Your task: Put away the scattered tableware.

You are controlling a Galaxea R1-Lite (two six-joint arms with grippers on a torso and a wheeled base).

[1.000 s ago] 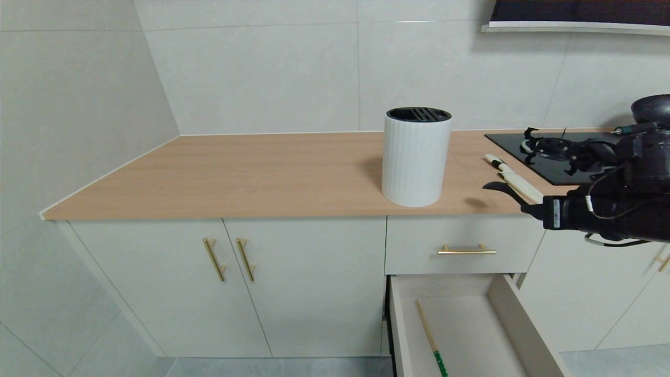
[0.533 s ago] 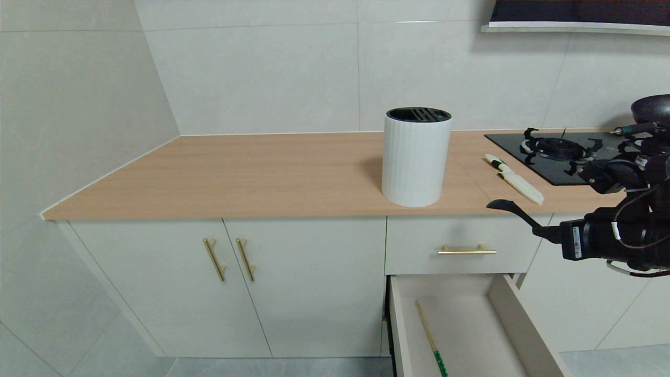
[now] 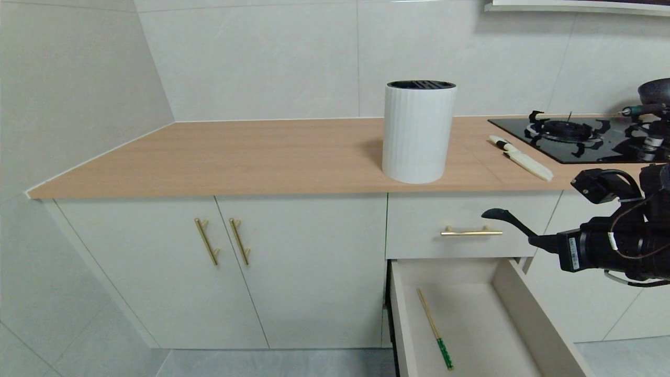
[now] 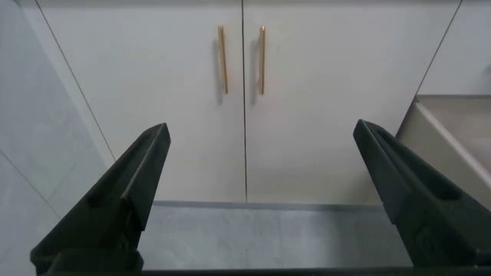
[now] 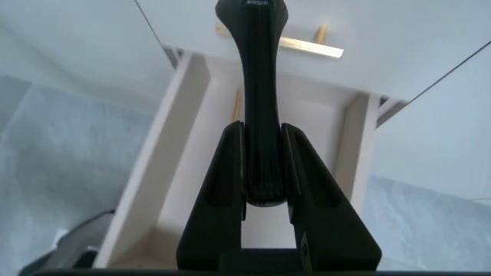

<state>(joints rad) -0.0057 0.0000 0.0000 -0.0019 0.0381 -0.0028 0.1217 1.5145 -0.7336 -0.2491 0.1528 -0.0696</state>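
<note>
My right gripper (image 3: 547, 244) is shut on the handle of a black utensil (image 3: 503, 217), held level in front of the upper drawer's front, above the open lower drawer (image 3: 505, 285). In the right wrist view the black utensil (image 5: 253, 92) runs out from between the fingers (image 5: 222, 165) over the open drawer (image 5: 184, 115). A pair of chopsticks (image 3: 435, 330) with green ends lies in that drawer. A pale knife (image 3: 521, 157) lies on the counter beside the white knife block (image 3: 418, 133). My left gripper (image 4: 261, 153) is open and faces the cabinet doors (image 4: 238, 92).
A black gas hob (image 3: 573, 139) with a pan sits at the counter's right end. The gold handle (image 3: 471, 232) of the shut upper drawer is just behind the utensil's tip. The wooden counter (image 3: 235, 157) stretches left to a tiled corner.
My right gripper with the black utensil has moved a little and is now in front of the drawers. The head camera has sunk a little.
</note>
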